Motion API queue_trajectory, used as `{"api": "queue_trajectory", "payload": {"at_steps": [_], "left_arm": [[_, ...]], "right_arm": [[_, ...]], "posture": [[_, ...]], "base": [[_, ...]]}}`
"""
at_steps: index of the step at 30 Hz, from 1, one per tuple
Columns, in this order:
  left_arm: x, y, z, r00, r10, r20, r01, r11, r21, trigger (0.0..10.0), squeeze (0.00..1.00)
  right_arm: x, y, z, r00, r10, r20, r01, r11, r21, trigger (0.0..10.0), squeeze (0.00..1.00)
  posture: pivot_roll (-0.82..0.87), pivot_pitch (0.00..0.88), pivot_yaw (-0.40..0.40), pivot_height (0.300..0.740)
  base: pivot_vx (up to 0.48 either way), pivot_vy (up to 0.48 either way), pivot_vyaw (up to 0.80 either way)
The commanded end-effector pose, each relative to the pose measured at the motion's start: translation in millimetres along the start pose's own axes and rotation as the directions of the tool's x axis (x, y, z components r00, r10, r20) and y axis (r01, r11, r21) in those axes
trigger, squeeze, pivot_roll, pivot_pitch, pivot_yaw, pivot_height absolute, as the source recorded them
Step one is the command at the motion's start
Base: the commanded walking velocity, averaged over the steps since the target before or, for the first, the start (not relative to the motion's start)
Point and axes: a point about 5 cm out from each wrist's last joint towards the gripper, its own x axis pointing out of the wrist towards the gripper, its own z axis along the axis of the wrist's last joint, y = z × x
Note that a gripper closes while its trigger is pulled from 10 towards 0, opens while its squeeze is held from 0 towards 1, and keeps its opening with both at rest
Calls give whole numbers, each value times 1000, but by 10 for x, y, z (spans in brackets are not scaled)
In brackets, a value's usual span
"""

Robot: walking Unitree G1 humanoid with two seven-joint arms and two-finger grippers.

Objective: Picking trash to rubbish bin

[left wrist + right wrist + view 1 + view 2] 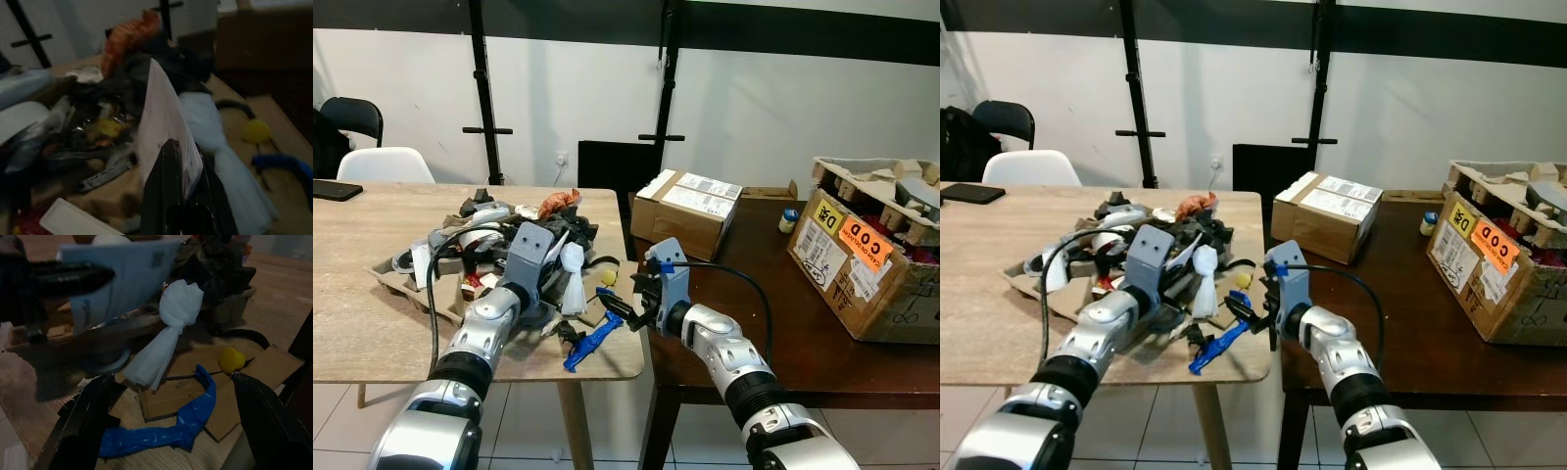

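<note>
Right gripper (628, 311) at table (372, 333) edge, jaws spread wide; blue strip (166, 428) lies between fingers (85, 423), untouched. Yellow cap (231, 359) and white twisted wad (168, 328) just beyond fingertips. Left gripper (183, 205) in trash pile (499, 245), jaws pinched on white paper (164, 127). Cardboard boxes (685, 211) on dark table (754, 323).

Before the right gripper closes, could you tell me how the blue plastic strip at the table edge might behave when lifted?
The blue plastic strip looks thin and crumpled, so it will probably flop and dangle. It seems light, likely lifting easily. Being glossy, it might slip between the right gripper fingers, which are open around it.
</note>
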Motion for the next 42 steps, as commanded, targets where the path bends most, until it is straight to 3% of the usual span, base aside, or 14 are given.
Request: {"api": "queue_trajectory", "payload": {"at_steps": [1, 3, 5, 8, 15, 19, 20, 27, 28, 31, 37, 39, 40, 42], "left_arm": [[-33, 164, 166, 990, 64, 125, -45, 988, -149, 0, 0], [-33, 164, 166, 990, 64, 125, -45, 988, -149, 0, 0], [-94, 289, 382, 949, 52, 311, 92, 897, -433, 0, 0], [-177, 274, 517, 889, -59, 454, 312, 804, -507, 0, 0], [-242, 230, 571, 845, -147, 515, 435, 749, -500, 0, 0], [-510, 21, 596, 676, -463, 572, 722, 571, -391, 0, 0], [-510, 21, 596, 676, -463, 572, 722, 571, -391, 0, 0], [-684, -90, 363, 632, -683, 365, 775, 546, -320, 0, 0], [-829, -41, 211, 610, -767, 199, 786, 557, -268, 0, 0], [-936, 3, 134, 588, -803, 103, 800, 558, -220, 0, 0], [-1101, 146, -101, 541, -828, -147, 789, 560, -253, 0, 0], [-1192, 166, -176, 496, -830, -255, 782, 555, -283, 0, 0], [-1276, 74, -289, 403, -845, -351, 794, 514, -326, 0, 0], [-1299, 42, -321, 373, -849, -373, 797, 499, -339, 0, 0]], "right_arm": [[4, -5, 15, 1000, 3, -2, -3, 1000, -25, 10000, 0], [4, -5, 15, 1000, 3, -2, -3, 1000, -25, 10000, 0], [5, -5, 21, 1000, 4, 0, -4, 1000, -27, 10000, 0], [6, -6, 24, 1000, 5, 2, -4, 1000, -27, 10000, 0], [6, -10, 35, 1000, 3, 11, -3, 1000, -16, 10000, 0], [-42, -80, 185, 991, 14, 133, -30, 992, 124, 10000, 0], [-42, -80, 185, 991, 14, 133, -30, 992, 124, 10000, 0], [-275, -129, 291, 948, 220, 230, -268, 941, 207, 10000, 0], [-500, -134, 219, 911, 370, 183, -402, 898, 180, 10000, 0], [-625, -149, 163, 893, 428, 141, -448, 876, 178, 10000, 0], [-824, -281, -173, 893, 432, -127, -417, 900, 129, 10000, 0], [-935, -336, -357, 865, 427, -262, -408, 904, 127, 10000, 0], [-1044, -343, -561, 807, 427, -408, -410, 902, 133, 10000, 0], [-1077, -338, -611, 787, 428, -444, -413, 900, 136, 10000, 0]], "posture": [[88, 0, -32, 740], [88, 0, -32, 740], [90, 0, -34, 740], [91, 0, -34, 740], [91, 0, -35, 740], [95, 0, -39, 740], [95, 0, -39, 740], [93, 0, -41, 740], [97, 0, -46, 740], [97, 0, -46, 740], [95, 0, -48, 740], [95, 0, -48, 740], [95, 0, -49, 740], [95, 0, -49, 740]], "base": [[0, 0, 0], [0, 0, 0], [0, 0, 0], [0, 0, 0], [0, 0, 0], [0, 0, 0], [0, 0, 0], [0, 0, 0], [0, 0, 0], [0, 0, 0], [0, 0, 0], [0, 0, 0], [0, 0, 0], [0, 0, 0]]}}
